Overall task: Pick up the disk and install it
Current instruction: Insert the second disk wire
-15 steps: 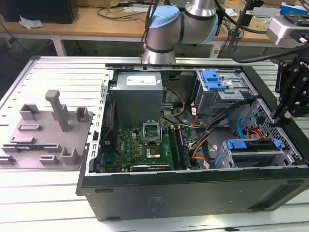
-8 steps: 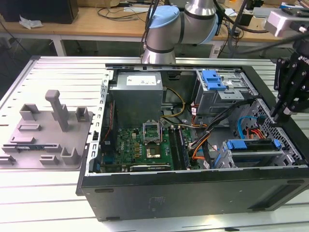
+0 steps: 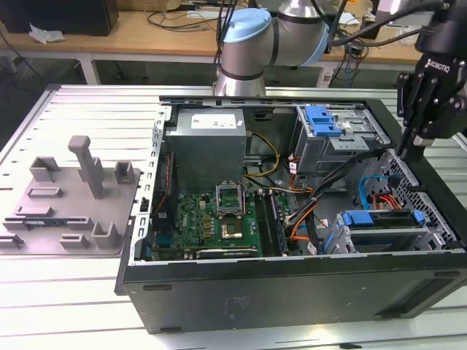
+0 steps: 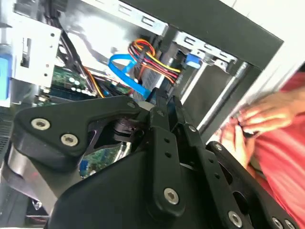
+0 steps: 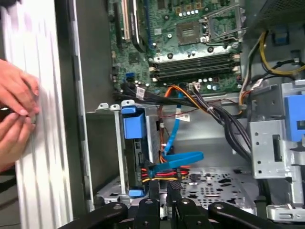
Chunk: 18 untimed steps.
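Gripper [image 3: 406, 146] is at computer case [image 3: 292, 284] rim on exterior view's right, fingers [image 5: 153, 193] narrow, most likely gripping something; disk [image 3: 383, 219] sits in lower bay with blue carrier; judged: descend clear of blue SATA cable [image 5: 183, 158]; person's hands [image 5: 16, 114] near case

Black gripper [image 3: 410, 138], black computer case [image 3: 292, 292] too. Green motherboard [image 3: 211, 219] inside, darker green in the first wrist view. Grey power supply [image 3: 208, 146] with a white label. Bright blue carrier frame [image 3: 383, 217] round the silver disk [image 3: 383, 233]. Light blue flat cable [image 5: 178, 160] beside a red, yellow and black wire bundle [image 5: 162, 172]. Blue latch [image 3: 323, 120] on a grey metal cage. Pale grey moulded tray [image 3: 69, 208] on a silvery ribbed table [image 3: 66, 109]. Light blue cap on the silver arm joint [image 3: 244, 44].
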Each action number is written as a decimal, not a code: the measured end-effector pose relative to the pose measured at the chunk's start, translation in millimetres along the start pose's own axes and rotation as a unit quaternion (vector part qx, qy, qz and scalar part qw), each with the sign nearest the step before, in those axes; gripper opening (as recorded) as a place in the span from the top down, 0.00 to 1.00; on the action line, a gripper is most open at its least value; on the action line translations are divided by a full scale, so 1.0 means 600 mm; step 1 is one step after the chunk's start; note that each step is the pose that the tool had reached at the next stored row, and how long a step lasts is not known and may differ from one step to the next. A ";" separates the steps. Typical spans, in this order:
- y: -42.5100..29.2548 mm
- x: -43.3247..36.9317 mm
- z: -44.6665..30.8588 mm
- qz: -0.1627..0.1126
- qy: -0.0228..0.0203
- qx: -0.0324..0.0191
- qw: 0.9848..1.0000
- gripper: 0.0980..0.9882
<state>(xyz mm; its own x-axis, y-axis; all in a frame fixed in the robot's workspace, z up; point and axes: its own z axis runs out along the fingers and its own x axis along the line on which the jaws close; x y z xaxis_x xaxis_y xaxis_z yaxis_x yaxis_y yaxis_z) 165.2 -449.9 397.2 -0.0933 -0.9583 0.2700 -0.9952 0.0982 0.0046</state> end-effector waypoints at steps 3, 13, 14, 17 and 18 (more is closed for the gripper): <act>0.001 -0.012 -0.002 -0.005 0.019 -0.017 1.000 0.87; -0.003 -0.020 0.017 -0.016 0.039 -0.043 0.998 0.85; -0.003 -0.020 0.018 -0.016 0.040 -0.043 0.998 0.85; -0.006 -0.023 0.019 -0.018 0.041 -0.048 0.998 0.71; -0.007 -0.023 0.019 -0.018 0.041 -0.049 0.998 0.71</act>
<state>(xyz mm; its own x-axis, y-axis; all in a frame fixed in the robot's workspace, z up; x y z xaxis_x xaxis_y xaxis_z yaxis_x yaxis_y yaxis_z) 170.2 -440.1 382.5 -0.0502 -0.9368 0.3462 -0.9895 0.0936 0.1098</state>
